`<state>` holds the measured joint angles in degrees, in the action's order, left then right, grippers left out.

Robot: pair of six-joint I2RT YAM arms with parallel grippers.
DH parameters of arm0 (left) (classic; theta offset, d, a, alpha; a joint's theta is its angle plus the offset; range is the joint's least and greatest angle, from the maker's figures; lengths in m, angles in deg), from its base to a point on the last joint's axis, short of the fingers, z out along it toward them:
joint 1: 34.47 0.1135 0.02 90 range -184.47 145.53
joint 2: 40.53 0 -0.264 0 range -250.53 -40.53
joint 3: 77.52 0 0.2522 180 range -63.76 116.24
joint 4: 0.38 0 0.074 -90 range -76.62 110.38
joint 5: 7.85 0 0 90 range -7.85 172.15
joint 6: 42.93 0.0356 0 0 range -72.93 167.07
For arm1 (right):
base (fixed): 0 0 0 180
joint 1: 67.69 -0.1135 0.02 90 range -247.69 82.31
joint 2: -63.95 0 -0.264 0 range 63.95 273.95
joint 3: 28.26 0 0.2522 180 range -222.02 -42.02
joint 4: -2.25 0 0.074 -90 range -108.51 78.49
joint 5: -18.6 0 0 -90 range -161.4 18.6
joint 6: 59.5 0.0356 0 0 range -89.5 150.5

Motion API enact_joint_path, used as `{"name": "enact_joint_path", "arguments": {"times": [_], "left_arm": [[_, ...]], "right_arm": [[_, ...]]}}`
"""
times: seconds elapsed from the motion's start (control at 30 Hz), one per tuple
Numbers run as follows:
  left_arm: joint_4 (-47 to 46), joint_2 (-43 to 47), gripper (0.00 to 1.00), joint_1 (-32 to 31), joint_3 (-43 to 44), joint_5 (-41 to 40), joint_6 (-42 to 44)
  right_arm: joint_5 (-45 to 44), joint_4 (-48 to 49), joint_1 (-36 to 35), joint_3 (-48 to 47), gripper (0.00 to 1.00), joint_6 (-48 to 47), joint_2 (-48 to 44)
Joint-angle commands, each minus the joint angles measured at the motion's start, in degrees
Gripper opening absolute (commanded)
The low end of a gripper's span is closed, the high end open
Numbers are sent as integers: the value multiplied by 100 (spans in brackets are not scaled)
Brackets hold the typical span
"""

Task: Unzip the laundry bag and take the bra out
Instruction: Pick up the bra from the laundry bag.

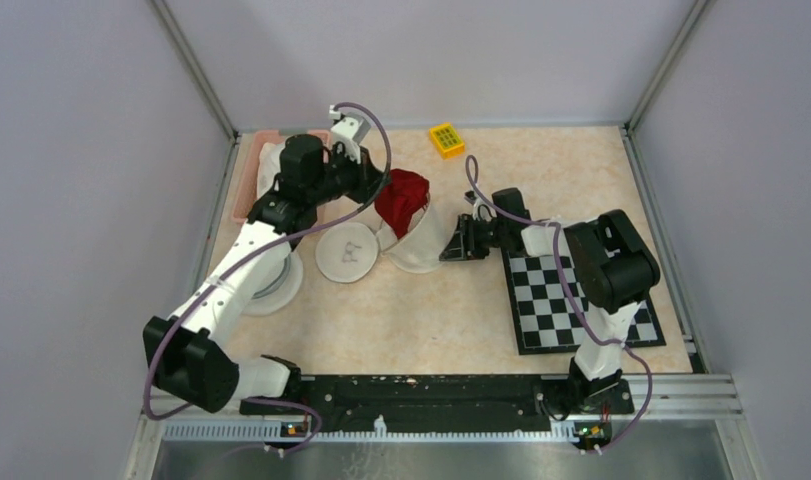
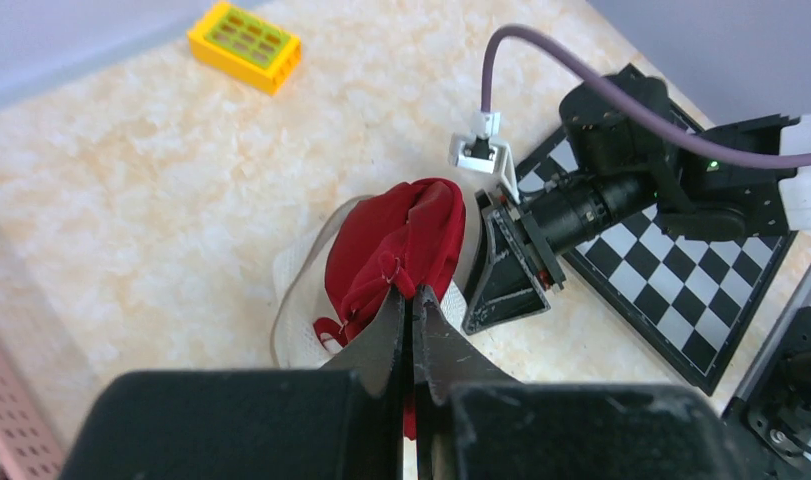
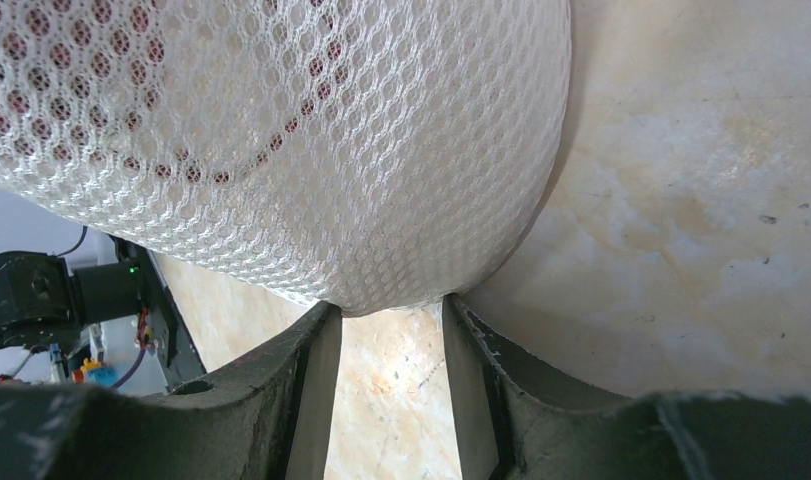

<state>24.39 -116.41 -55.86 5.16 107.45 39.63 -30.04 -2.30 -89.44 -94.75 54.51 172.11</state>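
Closest in: right gripper is filling the bottom of its wrist view. Its jaws are standing part-way apart and a bulge of the bag is resting between the tips, with white mesh touching both fingers. Red is showing through the mesh at upper left, so part of the bra is sitting inside.

On the other side, left gripper is clenching fully, its tips pinching the bra at its near edge. Red fabric is also showing between the fingers lower down. The bra is bunching up out of the bag's open mouth, with most of it riding above the rim.

From above, the bag is sitting mid-table between the two grippers. The left gripper is reaching in from the upper left and the right gripper is pressing in at the bag's right side.

- Disc: white, lying just left of the bag. Cannot tell if they are touching.
- Second disc: lying partly under the left arm.
- Tray: pink, sitting at the back-left edge, partly under the left arm.
- Block: yellow, lying near the back wall, well apart from the bag.
- Chessboard: lying to the right, under the right arm.
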Motion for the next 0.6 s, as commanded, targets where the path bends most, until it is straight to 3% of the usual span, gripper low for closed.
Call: {"name": "enact_joint_path", "arguments": {"times": [0.0,0.23,0.57], "left_arm": [[-200,380,0,51,478,-176,425],[-796,479,0,418,639,449,-284],[-841,147,0,723,1783,885,-610]], "right_arm": [[-832,-451,-14,-8,44,-335,131],[-845,-481,-12,5,45,-336,142],[-709,-456,13,1,46,-385,-49]]}}
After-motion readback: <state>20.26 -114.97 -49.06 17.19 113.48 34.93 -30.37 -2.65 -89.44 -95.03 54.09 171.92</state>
